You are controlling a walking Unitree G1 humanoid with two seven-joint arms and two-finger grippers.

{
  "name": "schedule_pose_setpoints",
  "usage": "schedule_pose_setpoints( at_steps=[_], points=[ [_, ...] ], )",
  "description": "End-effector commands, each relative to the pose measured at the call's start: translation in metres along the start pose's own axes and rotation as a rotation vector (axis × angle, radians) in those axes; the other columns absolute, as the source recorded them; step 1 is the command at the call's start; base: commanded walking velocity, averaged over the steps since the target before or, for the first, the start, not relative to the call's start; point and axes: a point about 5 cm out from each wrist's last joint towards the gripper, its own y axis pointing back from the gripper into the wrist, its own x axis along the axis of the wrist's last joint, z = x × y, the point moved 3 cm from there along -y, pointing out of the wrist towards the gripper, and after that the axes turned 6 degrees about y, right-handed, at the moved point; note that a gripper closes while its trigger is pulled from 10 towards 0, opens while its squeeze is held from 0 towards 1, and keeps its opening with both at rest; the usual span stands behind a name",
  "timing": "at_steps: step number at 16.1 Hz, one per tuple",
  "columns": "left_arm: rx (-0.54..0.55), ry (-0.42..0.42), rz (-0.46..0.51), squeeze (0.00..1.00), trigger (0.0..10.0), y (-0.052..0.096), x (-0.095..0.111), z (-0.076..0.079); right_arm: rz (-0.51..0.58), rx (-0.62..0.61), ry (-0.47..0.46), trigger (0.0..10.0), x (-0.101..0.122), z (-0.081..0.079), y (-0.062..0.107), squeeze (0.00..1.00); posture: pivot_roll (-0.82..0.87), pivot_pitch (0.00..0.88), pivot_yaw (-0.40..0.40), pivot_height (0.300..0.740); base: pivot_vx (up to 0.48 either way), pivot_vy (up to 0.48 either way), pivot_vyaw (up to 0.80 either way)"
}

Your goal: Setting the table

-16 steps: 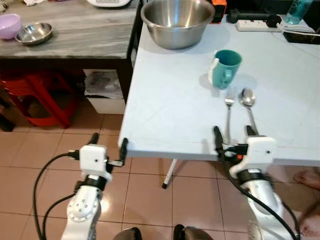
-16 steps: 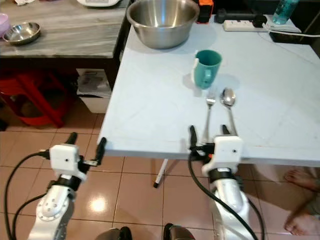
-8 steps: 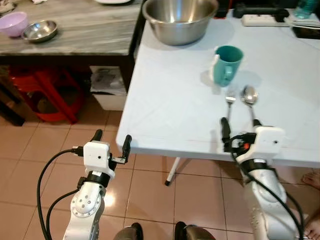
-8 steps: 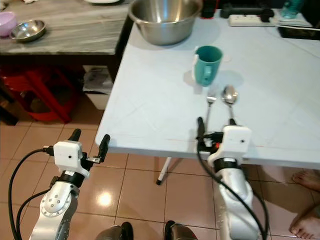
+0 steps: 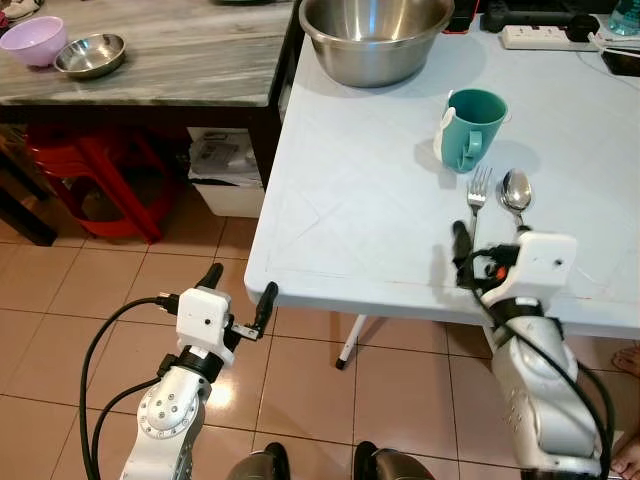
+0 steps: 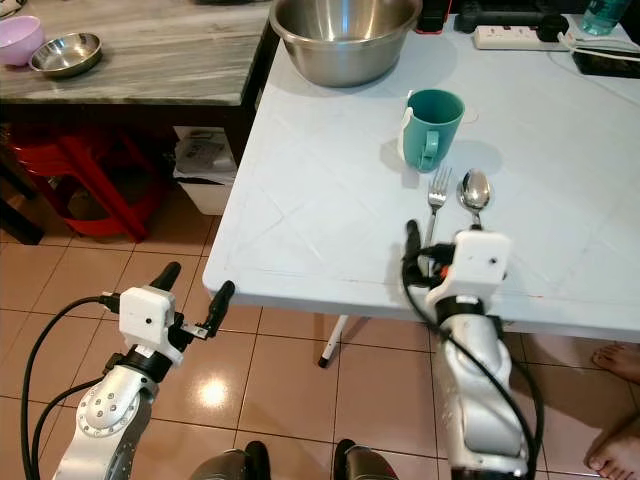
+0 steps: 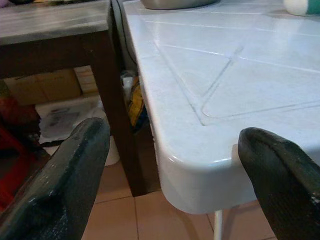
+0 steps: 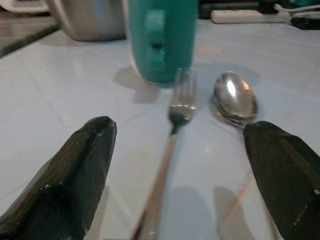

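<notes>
Cutlery: my right hand [image 5: 487, 243] hangs released over the handles of the slim silver fork [image 5: 477, 197] and silver spoon [image 5: 515, 193], lying side by side at the near edge of the pale blue-white plastic bench [image 5: 350, 200].
Left hand [image 5: 238, 293]: released, idle just off the bench corner.
Beyond: teal ceramic mug [image 5: 471, 128], then big steel mixing bowl [image 5: 376, 36].
Step, I judge: reaching for the fork; next, close the right hand on its handle and pick it up.

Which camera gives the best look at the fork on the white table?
The right eye view: the fork lies whole except its handle end behind the right gripper, left of the spoon. The left eye view shows much the same. The right wrist view shows it close but blurred. The left wrist view looks at the table corner.
</notes>
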Motion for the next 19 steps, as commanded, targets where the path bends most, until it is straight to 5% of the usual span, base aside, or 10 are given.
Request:
schedule_pose_setpoints(
  at_steps=[1, 10, 19],
  points=[
    [-0.051, 0.009, -0.025, 0.00, 10.0, 0.006, -0.004, 0.006, -0.045, -0.017, -0.004, 10.0, -0.007, 0.004, -0.001, 0.00, -0.11, 0.260, 0.065, 0.740, 0.000, 0.000, 0.00],
    [-0.190, 0.062, 0.069, 0.00, 10.0, 0.000, 0.028, 0.019, -0.078, -0.037, 0.000, 10.0, -0.006, 0.014, -0.018, 0.00, -0.09, 0.257, 0.072, 0.740, 0.000, 0.000, 0.00],
    [-0.305, 0.089, 0.058, 0.00, 10.0, 0.003, 0.027, 0.030, -0.079, -0.025, 0.000, 10.0, 0.002, 0.014, -0.040, 0.00, -0.09, 0.257, 0.090, 0.740, 0.000, 0.000, 0.00]
  ],
)
